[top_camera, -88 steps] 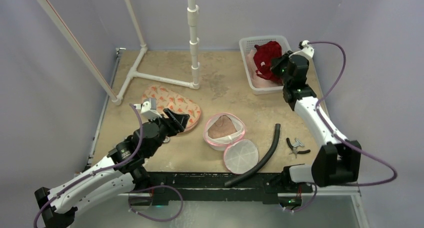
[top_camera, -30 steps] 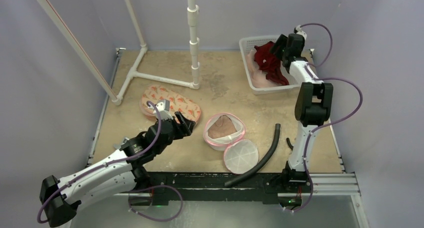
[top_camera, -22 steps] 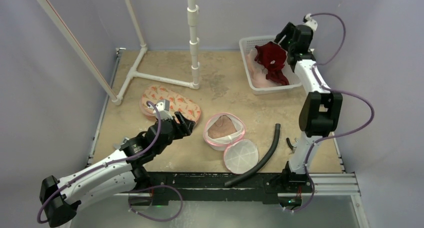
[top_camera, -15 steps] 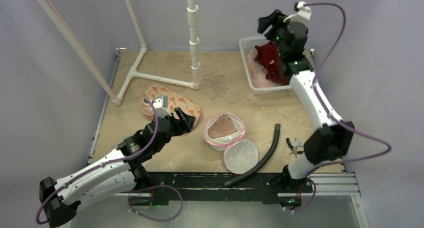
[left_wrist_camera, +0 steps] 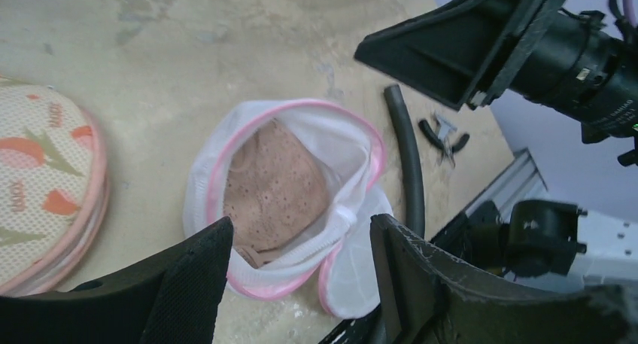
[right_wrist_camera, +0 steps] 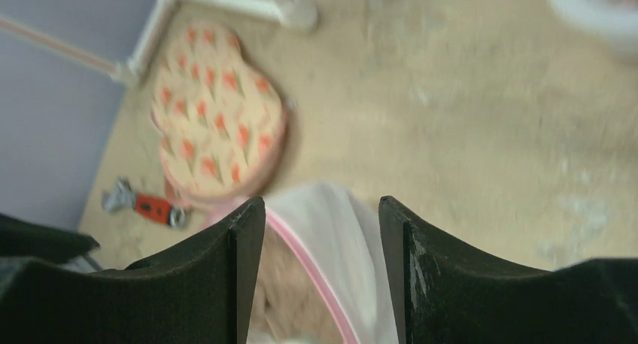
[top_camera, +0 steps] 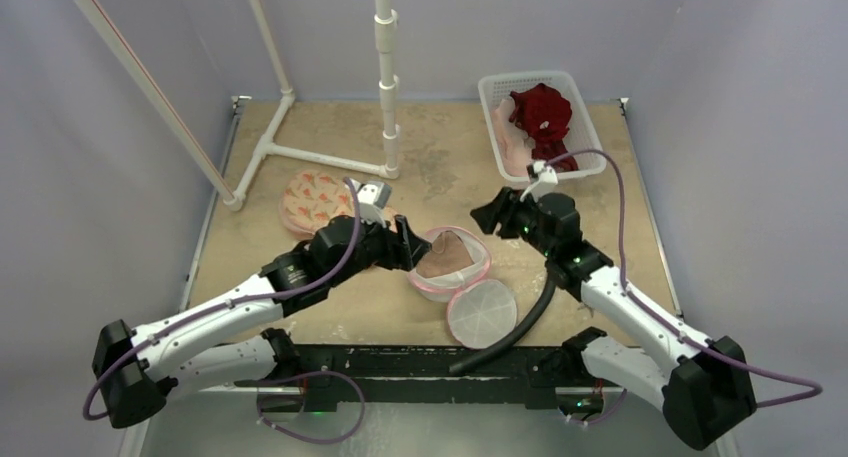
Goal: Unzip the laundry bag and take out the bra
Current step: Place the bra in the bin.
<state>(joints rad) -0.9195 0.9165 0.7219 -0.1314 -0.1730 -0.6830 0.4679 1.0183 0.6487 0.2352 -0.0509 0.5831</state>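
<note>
Laundry bag (top_camera: 470, 247): mid tabletop (top_camera: 450, 142), mouth open upward, round flap lying out to the near right; brown bra (top_camera: 443, 257) inside. Left end effector (top_camera: 414, 247) wide and empty, just left of the rim, judged the nearer; right end effector (top_camera: 487, 217) wide and empty, over the far-right rim. Left wrist view: bra cup fully exposed between the fingers; right wrist view: blurred, the pink edging still legible.
</note>
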